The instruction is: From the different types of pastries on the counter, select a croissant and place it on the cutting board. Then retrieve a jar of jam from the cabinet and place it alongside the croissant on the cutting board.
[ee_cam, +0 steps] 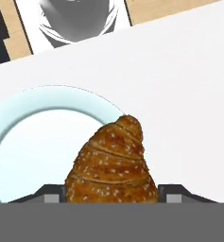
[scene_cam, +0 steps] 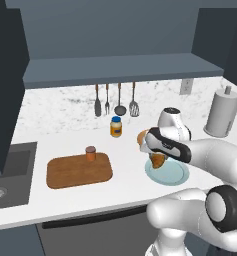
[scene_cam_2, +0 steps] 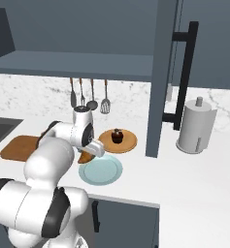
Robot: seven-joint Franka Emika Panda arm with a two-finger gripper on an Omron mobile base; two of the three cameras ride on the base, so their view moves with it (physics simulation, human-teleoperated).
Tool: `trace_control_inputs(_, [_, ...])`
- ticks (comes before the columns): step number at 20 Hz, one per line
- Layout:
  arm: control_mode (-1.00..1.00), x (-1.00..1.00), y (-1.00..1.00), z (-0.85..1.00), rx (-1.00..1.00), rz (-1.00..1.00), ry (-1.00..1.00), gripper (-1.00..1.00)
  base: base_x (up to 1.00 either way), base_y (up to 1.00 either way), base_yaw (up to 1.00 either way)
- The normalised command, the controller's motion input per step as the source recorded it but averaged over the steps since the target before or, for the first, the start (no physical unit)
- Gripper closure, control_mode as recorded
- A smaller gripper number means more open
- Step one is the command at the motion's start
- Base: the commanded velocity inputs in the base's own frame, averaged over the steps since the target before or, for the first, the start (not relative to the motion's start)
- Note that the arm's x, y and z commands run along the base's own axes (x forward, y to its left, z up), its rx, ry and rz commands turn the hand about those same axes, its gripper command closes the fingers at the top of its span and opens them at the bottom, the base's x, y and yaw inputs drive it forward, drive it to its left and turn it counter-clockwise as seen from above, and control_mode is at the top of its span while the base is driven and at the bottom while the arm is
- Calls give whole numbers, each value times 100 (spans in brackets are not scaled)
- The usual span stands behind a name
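Golden-brown croissant [ee_cam: 112, 163]: pinched between the gripper [ee_cam: 112, 194] jaws, above the pale blue plate [ee_cam: 33, 137].
Cutting board [scene_cam: 79, 170]: carries the jar of jam [scene_cam: 90, 153].

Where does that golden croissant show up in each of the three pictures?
Left base view: the croissant hangs right of centre, under the end effector, above the pale blue plate.
Right base view: croissant left of centre, at the plate's upper-left edge.
Hand view: croissant bottom centre, between the fingertips.
Shared landmark: the pale blue plate.
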Motion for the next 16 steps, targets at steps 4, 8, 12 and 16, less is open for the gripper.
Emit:
trace_control_inputs(4, [-100,0,39,1,0,13,0,100,0,0,0])
trace_control_inputs(8, [-100,0,52,6,0,12,0,100,0,0,0])
trace_control_inputs(12, [-100,0,63,6,0,13,0,100,0,0,0])
trace_control_inputs(16, [-100,0,54,3,0,13,0,100,0,0,0])
